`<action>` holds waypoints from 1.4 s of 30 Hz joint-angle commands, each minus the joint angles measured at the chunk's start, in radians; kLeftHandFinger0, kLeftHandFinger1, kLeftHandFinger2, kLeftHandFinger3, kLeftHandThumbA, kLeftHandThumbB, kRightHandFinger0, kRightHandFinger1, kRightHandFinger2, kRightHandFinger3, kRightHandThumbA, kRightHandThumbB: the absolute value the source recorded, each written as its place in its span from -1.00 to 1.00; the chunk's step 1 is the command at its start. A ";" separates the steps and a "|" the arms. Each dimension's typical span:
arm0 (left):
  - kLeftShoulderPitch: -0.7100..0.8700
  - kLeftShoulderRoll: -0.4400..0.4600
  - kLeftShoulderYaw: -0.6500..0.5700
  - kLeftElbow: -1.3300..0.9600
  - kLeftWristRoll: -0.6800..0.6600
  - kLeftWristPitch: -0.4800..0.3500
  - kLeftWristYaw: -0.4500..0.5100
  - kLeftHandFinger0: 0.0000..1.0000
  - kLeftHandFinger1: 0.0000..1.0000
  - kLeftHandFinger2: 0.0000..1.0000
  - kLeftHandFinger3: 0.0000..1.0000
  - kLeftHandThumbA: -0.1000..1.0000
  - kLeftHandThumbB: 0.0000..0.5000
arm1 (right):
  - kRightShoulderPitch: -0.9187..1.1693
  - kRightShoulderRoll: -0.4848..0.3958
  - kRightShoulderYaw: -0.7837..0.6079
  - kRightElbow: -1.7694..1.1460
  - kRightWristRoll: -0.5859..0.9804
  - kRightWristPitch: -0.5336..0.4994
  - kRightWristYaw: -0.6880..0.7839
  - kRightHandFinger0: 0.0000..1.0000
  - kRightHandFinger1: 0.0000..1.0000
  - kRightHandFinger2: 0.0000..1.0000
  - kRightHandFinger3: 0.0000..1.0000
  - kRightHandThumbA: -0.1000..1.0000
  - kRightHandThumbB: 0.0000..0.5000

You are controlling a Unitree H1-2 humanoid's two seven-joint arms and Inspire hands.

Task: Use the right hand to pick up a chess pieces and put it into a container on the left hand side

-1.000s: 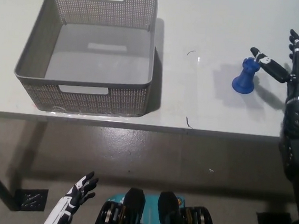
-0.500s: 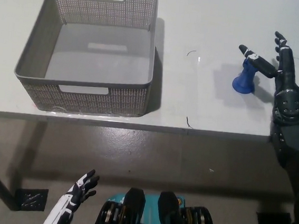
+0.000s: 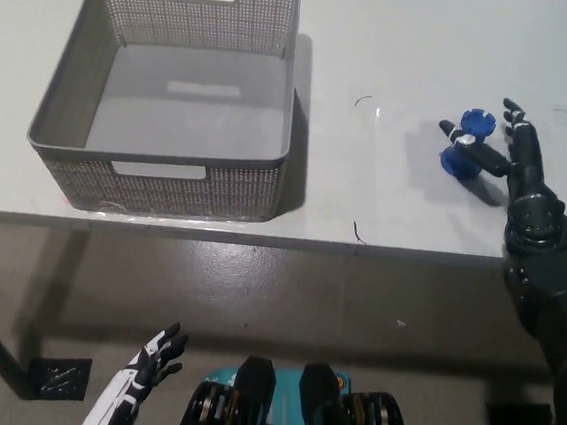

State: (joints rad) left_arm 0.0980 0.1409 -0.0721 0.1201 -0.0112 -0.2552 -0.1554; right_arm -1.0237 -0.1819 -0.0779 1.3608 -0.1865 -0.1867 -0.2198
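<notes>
My right hand (image 3: pixel 515 154), fingers apart, brackets the blue chess piece (image 3: pixel 465 142): light, rigid, slick plastic. I'd pinch its narrow waist.

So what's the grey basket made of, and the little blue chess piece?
The grey basket looks like moulded plastic: matte, with tiny mesh holes in the walls and cut-out handles. The blue chess piece also seems plastic, one solid colour, smooth and slightly shiny, though hard to tell from here.
</notes>
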 commanded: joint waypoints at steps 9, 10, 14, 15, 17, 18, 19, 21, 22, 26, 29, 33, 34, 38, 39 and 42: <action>-0.014 0.013 0.007 -0.006 -0.014 -0.004 -0.015 1.00 1.00 1.00 1.00 1.00 -0.11 | -0.001 -0.009 0.060 0.026 0.014 -0.021 -0.015 1.00 1.00 1.00 1.00 0.80 0.67; -0.020 0.014 0.009 -0.001 -0.015 -0.007 -0.014 1.00 1.00 1.00 1.00 1.00 -0.12 | -0.004 -0.009 0.064 0.028 0.014 -0.018 -0.016 1.00 1.00 1.00 1.00 0.80 0.70; -0.028 0.014 0.008 0.006 -0.013 -0.013 -0.016 1.00 1.00 1.00 1.00 1.00 -0.06 | -0.012 -0.008 0.062 0.036 0.026 -0.011 -0.004 1.00 1.00 1.00 1.00 0.78 0.76; -0.027 0.015 0.007 -0.001 -0.016 -0.007 -0.019 1.00 1.00 1.00 1.00 1.00 -0.06 | -0.014 -0.007 0.063 0.036 0.027 -0.010 -0.003 1.00 1.00 1.00 1.00 0.76 0.75; -0.028 0.015 0.007 0.001 -0.018 -0.008 -0.020 1.00 1.00 1.00 1.00 1.00 -0.06 | -0.017 -0.007 0.063 0.037 0.028 -0.009 -0.003 1.00 1.00 1.00 1.00 0.74 0.76; -0.028 0.016 0.005 -0.004 -0.018 -0.005 -0.023 1.00 1.00 1.00 1.00 1.00 -0.08 | -0.023 -0.007 0.062 0.039 0.029 -0.006 -0.002 1.00 1.00 1.00 1.00 0.73 0.80; -0.028 0.016 0.003 -0.006 -0.015 -0.008 -0.023 1.00 1.00 1.00 1.00 1.00 -0.07 | -0.025 -0.008 0.064 0.040 0.028 -0.004 -0.003 1.00 1.00 1.00 1.00 0.72 0.81; -0.028 0.014 0.002 -0.001 -0.013 -0.013 -0.023 1.00 1.00 1.00 1.00 1.00 -0.08 | -0.031 -0.008 0.066 0.042 0.027 0.002 -0.002 1.00 1.00 1.00 1.00 0.71 0.82; -0.029 0.013 0.002 -0.002 -0.013 -0.011 -0.023 1.00 1.00 1.00 1.00 1.00 -0.10 | -0.036 -0.006 0.069 0.044 0.024 0.006 -0.004 1.00 1.00 1.00 1.00 0.71 0.83; -0.034 0.014 0.003 -0.011 -0.015 0.002 -0.028 1.00 1.00 1.00 1.00 1.00 -0.07 | -0.049 -0.001 0.080 0.052 0.020 0.014 0.001 1.00 1.00 1.00 1.00 0.75 0.91; -0.035 0.014 0.002 -0.008 -0.009 -0.010 -0.028 1.00 1.00 1.00 1.00 1.00 -0.08 | -0.051 0.002 0.097 0.054 0.008 0.025 -0.004 1.00 1.00 1.00 1.00 0.75 0.84; -0.038 0.016 -0.001 -0.016 -0.013 -0.001 -0.037 1.00 1.00 1.00 1.00 1.00 -0.06 | -0.056 0.010 0.101 0.061 0.019 0.029 0.003 1.00 1.00 1.00 1.00 0.70 0.86; -0.038 0.016 -0.002 -0.016 -0.008 -0.003 -0.035 1.00 1.00 1.00 1.00 1.00 -0.06 | -0.058 0.009 0.108 0.063 0.014 0.033 0.003 1.00 1.00 1.00 1.00 0.72 0.90; -0.038 0.016 -0.002 -0.020 -0.011 0.002 -0.039 1.00 1.00 1.00 1.00 1.00 -0.08 | -0.063 0.010 0.113 0.068 0.019 0.043 0.006 1.00 1.00 1.00 1.00 0.73 0.95; -0.039 0.017 -0.004 -0.017 -0.010 -0.004 -0.040 1.00 1.00 1.00 1.00 1.00 -0.10 | -0.065 0.009 0.117 0.068 0.017 0.045 0.006 1.00 1.00 1.00 1.00 0.73 0.98; -0.039 0.015 -0.004 -0.023 -0.011 0.005 -0.041 1.00 1.00 1.00 1.00 1.00 -0.10 | -0.070 0.009 0.114 0.070 0.024 0.055 0.008 1.00 1.00 1.00 1.00 0.68 1.00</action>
State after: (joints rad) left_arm 0.0695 0.1425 -0.0734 0.1318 -0.0169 -0.2537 -0.1822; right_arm -1.0476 -0.1823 0.0304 1.4186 -0.1791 -0.1694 -0.2296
